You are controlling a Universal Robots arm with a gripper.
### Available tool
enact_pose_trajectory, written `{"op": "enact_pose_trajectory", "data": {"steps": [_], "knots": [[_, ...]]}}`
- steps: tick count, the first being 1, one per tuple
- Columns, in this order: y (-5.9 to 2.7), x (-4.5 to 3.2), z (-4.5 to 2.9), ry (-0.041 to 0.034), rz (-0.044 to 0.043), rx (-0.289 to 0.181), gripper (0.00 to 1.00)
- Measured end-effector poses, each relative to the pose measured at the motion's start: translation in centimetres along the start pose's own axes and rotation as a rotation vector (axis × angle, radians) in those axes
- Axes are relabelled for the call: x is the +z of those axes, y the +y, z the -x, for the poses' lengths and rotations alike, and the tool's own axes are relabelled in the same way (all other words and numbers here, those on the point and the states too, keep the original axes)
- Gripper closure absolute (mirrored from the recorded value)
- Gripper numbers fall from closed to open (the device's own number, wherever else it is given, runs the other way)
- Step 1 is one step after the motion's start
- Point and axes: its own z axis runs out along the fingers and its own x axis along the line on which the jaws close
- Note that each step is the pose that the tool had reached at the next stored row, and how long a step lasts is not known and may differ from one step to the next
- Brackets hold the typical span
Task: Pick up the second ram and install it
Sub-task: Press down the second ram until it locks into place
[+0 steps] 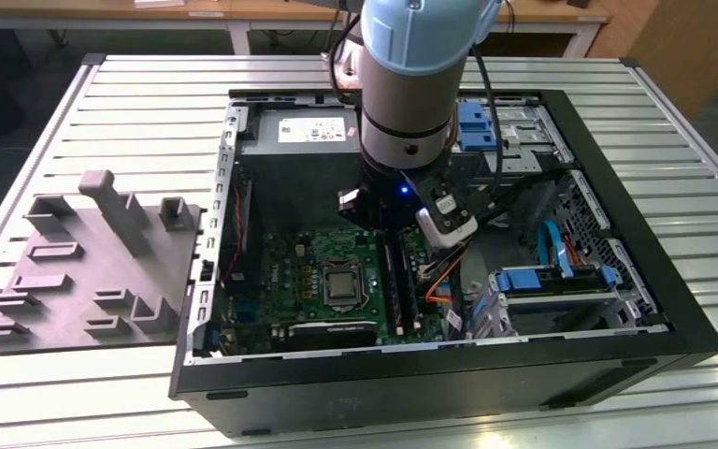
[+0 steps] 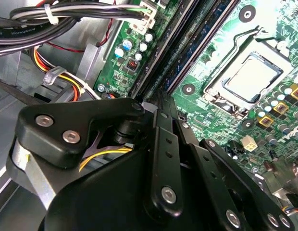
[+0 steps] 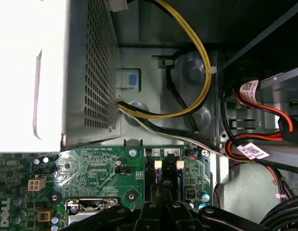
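- The second ram: a thin dark board on edge, with a row of small flat chips along its face. It lies in the line of the long black slot strips on the motherboard, inside the open case. How deep it sits in its slot is not clear.
- Key relation: in the second wrist view its long axis runs straight away from the gripper, parallel to the slots. The near end is right under the fingertips and the far end is well beyond them. In the exterior view the same dark strips run out from beneath the wrist.
- Fingers: the black bars are drawn together with next to no gap. Whether a board edge is pinched between them cannot be told.
- In the first wrist view, the pale latch tabs at the slot ends sit just past the gripper.
- Materials:
  - Glossy green board, studded with small cylinders.
  - Bright metal processor socket beside the slots.
  - Grey perforated sheet-metal power supply.
  - Pliant yellow and black cables looping near the slot ends.
  - Blue plastic brackets well apart.
- Outside the case, a grey moulded fixture rests on the slatted table.
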Motion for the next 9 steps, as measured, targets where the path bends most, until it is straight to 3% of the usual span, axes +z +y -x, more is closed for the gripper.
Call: {"op": "enact_pose_trajectory", "data": {"steps": [5,9], "knots": [[0.02,-0.13,0.01,-0.0005,0.001,0.0,0.9],[0.11,-1.09,0.05,-0.0001,0.0003,0.0,0.9]]}}
